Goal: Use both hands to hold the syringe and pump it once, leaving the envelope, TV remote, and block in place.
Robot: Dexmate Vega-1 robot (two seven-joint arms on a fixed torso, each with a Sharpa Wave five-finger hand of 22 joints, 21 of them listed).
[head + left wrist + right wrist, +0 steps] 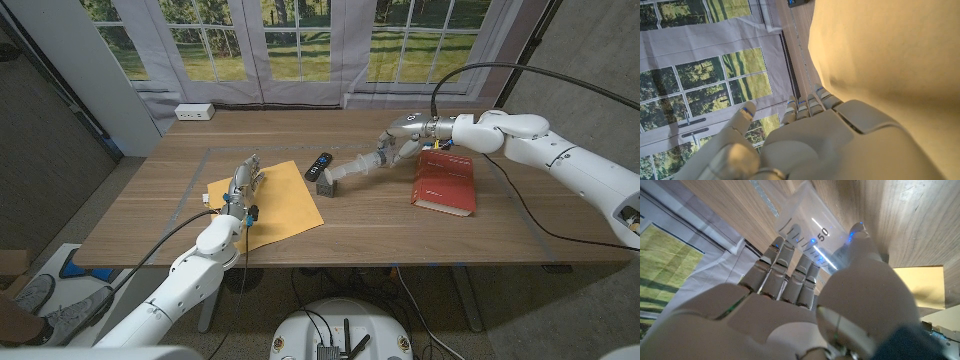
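Gripping syringe (352,169) barrel, right hand (392,141) fingers clamped; left hand (243,181) fingers straight, together, over envelope (287,208)

- White, glossy arm shells with rounded segments, split by dark seams at the joints.
- Left arm (170,295) slim and white, with a black cable (165,240) looping along it to the wrist.
- Small blue and black fittings at the left wrist.
- Left hand (243,180) pale grey-silver, with thin segmented fingers.
- Right arm (560,155) white and bulkier, with a thick black cable (520,70) arching over it.
- Right hand (398,135) metallic grey.
- Fingers (785,270) of the right hand beige-grey, with tiny blue lights near the tips.
- Fingers (807,105) of the left hand pale, with small blue marks.
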